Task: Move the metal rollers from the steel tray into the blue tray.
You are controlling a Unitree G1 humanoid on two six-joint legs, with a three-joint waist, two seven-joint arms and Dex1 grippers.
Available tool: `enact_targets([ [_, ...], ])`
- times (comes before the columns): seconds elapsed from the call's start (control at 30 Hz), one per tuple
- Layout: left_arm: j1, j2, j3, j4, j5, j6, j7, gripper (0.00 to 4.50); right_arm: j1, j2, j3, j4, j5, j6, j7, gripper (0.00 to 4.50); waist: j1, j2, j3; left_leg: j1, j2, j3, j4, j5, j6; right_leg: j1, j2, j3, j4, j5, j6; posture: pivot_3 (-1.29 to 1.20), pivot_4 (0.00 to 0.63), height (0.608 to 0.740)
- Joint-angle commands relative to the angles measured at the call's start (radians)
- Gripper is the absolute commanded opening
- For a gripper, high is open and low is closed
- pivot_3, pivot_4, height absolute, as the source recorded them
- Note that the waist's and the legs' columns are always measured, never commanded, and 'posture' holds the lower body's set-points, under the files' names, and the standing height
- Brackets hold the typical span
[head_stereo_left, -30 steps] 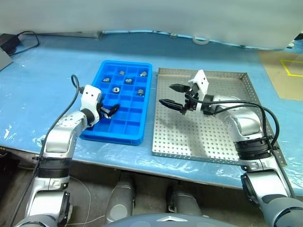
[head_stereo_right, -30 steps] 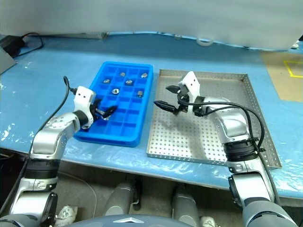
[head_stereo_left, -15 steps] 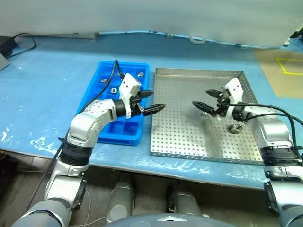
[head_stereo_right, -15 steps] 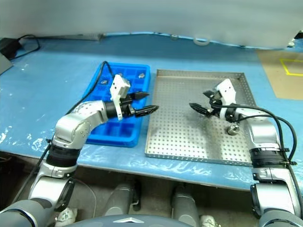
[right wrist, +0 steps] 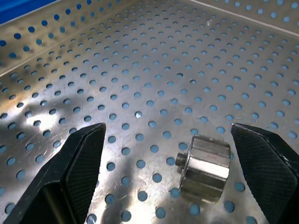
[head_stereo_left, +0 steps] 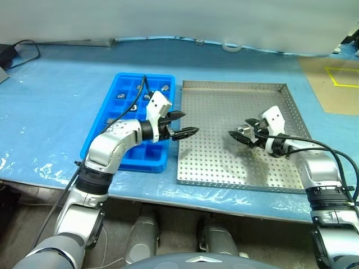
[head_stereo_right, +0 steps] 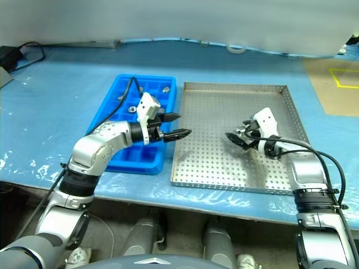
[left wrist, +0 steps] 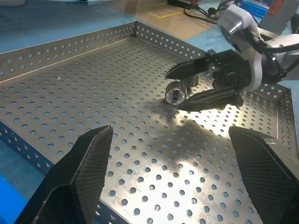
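Bracketing a faceted metal roller (right wrist: 204, 169) on perforated steel tray (head_stereo_left: 235, 162), right gripper (head_stereo_left: 240, 134) apart, left gripper (head_stereo_left: 182, 124) apart.

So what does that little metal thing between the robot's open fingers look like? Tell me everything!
The metal roller is a short, chunky silver-grey cylinder with flat facets around its side and a small stub poking from one end. It looks like shiny steel. It lies on its side on the holed floor of the steel tray, near the tray's middle. The right gripper has its black fingers spread wide on either side of it, not squeezing it. It is the one roller seen in this tray.
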Motion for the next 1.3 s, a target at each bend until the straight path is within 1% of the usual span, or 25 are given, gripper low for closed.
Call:
enact_targets([
  [0.03, -0.003, -0.005, -0.001, -0.023, 0.0, -0.016, 0.006, 4.23, -0.01, 0.009, -0.015, 0.017, -0.014, -0.034, -0.022, 4.5, 0.0, 0.0, 0.0, 0.0, 0.0, 0.0, 0.0, 0.0, 0.0, 0.0, 0.0, 0.0, 0.0, 0.0, 0.0, 0.01, 0.15, 0.74],
  [0.13, -0.004, -0.006, 0.0, -0.016, 0.005, -0.02, 0.011, 4.23, -0.013, 0.017, -0.005, 0.007, -0.017, -0.031, -0.013, 4.5, 0.0, 0.0, 0.0, 0.0, 0.0, 0.0, 0.0, 0.0, 0.0, 0.0, 0.0, 0.0, 0.0, 0.0, 0.0, 0.01, 0.15, 0.74],
  [0.2, -0.004, -0.004, -0.002, -0.009, 0.013, -0.026, 0.015, 4.23, -0.013, 0.015, 0.019, 0.016, -0.06, -0.053, -0.031, 4.5, 0.0, 0.0, 0.0, 0.0, 0.0, 0.0, 0.0, 0.0, 0.0, 0.0, 0.0, 0.0, 0.0, 0.0, 0.0, 0.02, 0.15, 0.74],
  [0.23, -0.004, -0.004, -0.003, -0.007, 0.018, -0.028, 0.018, 4.27, -0.014, 0.017, 0.025, 0.021, -0.073, -0.064, -0.037, 4.31, 0.0, 0.0, 0.0, 0.0, 0.0, 0.0, 0.0, 0.0, 0.0, 0.0, 0.0, 0.0, 0.0, 0.0, 0.0, 0.02, 0.15, 0.74],
  [0.3, -0.002, -0.001, -0.004, -0.008, 0.023, -0.031, 0.02, 4.28, -0.014, 0.022, 0.034, 0.012, -0.084, -0.073, -0.042, 3.88, 0.0, 0.0, 0.0, 0.0, 0.0, 0.0, 0.0, 0.0, 0.0, 0.0, 0.0, 0.0, 0.0, 0.0, 0.0, 0.02, 0.15, 0.74],
  [0.4, 0.002, 0.003, 0.007, -0.01, 0.022, -0.029, 0.025, 4.28, -0.015, 0.028, 0.043, -0.004, -0.097, -0.068, -0.051, 2.86, 0.0, 0.0, 0.0, 0.0, 0.0, 0.0, 0.0, 0.0, 0.0, 0.0, 0.0, 0.0, 0.0, 0.0, 0.0, 0.02, 0.15, 0.74],
  [0.43, 0.003, 0.006, 0.009, -0.008, 0.024, -0.03, 0.024, 4.28, -0.01, 0.029, 0.041, -0.016, -0.08, -0.064, -0.028, 2.63, 0.0, 0.0, 0.0, 0.0, 0.0, 0.0, 0.0, 0.0, 0.0, 0.0, 0.0, 0.0, 0.0, 0.0, 0.0, 0.02, 0.15, 0.74],
  [0.53, 0.006, 0.013, 0.013, -0.006, 0.026, -0.032, 0.022, 4.28, 0.01, 0.025, 0.05, -0.057, -0.059, -0.059, 0.02, 1.61, 0.0, 0.0, 0.0, 0.0, 0.0, 0.0, 0.0, 0.0, 0.0, 0.0, 0.0, 0.0, 0.0, 0.0, 0.0, 0.02, 0.15, 0.74],
  [0.57, 0.006, 0.017, 0.017, -0.007, 0.024, -0.031, 0.022, 4.28, 0.002, 0.028, 0.051, -0.048, -0.075, -0.055, 0.002, 1.34, 0.0, 0.0, 0.0, 0.0, 0.0, 0.0, 0.0, 0.0, 0.0, 0.0, 0.0, 0.0, 0.0, 0.0, 0.0, 0.02, 0.15, 0.74],
  [0.6, 0.005, 0.021, 0.024, -0.007, 0.023, -0.031, 0.023, 4.28, -0.009, 0.032, 0.047, -0.039, -0.081, -0.047, -0.01, 1.24, 0.0, 0.0, 0.0, 0.0, 0.0, 0.0, 0.0, 0.0, 0.0, 0.0, 0.0, 0.0, 0.0, 0.0, 0.0, 0.02, 0.15, 0.74],
  [0.7, 0.002, 0.035, 0.051, -0.008, 0.016, -0.037, 0.024, 4.28, -0.027, 0.037, 0.046, -0.055, -0.073, -0.035, -0.006, 1.24, 0.0, 0.0, 0.0, 0.0, 0.0, 0.0, 0.0, 0.0, 0.0, 0.0, 0.0, 0.0, 0.0, 0.0, -0.001, 0.03, 0.15, 0.74],
  [0.87, 0.003, 0.107, 0.129, 0.031, 0.034, -0.145, 0.004, 4.28, -0.072, 0.072, 0.049, -0.135, -0.008, 0.018, 0.027, 1.24, -0.006, 0.0, 0.0, 0.0, 0.001, 0.0, 0.0, 0.0, 0.0, -0.001, 0.0, 0.0, 0.0, 0.0, -0.001, 0.06, 0.15, 0.74],
  [1.0, 0.04, 0.206, 0.167, 0.033, 0.059, -0.186, -0.019, 4.28, -0.118, 0.13, 0.085, -0.184, 0.023, 0.055, 0.045, 1.24, -0.005, 0.0, 0.0, 0.0, 0.002, 0.0, 0.0, 0.001, 0.0, -0.001, 0.001, 0.0, 0.0, 0.0, -0.001, 0.12, 0.15, 0.74],
  [1.07, 0.06, 0.256, 0.191, 0.039, 0.073, -0.205, -0.017, 4.28, -0.148, 0.171, 0.127, -0.194, 0.014, 0.05, 0.049, 1.24, -0.004, 0.0, 0.0, 0.0, 0.002, 0.0, -0.001, 0.001, 0.0, -0.001, 0.001, 0.0, 0.0, 0.0, -0.001, 0.15, 0.15, 0.74],
  [1.2, 0.102, 0.309, 0.248, -0.003, 0.05, -0.194, -0.007, 4.28, -0.225, 0.247, 0.197, -0.158, -0.002, 0.026, 0.07, 1.24, 0.005, 0.0, 0.0, -0.002, 0.002, 0.0, -0.002, 0.002, -0.002, -0.004, 0.001, -0.001, 0.0, 0.0, -0.001, 0.21, 0.15, 0.74],
  [1.3, 0.153, 0.326, 0.282, -0.034, 0.051, -0.185, 0.015, 4.28, -0.322, 0.321, 0.237, -0.064, -0.017, -0.02, 0.081, 1.24, 0.013, -0.001, 0.0, -0.003, 0.001, -0.001, -0.002, 0.002, -0.002, -0.004, 0.001, -0.001, 0.0, 0.001, -0.001, 0.25, 0.15, 0.74],
])
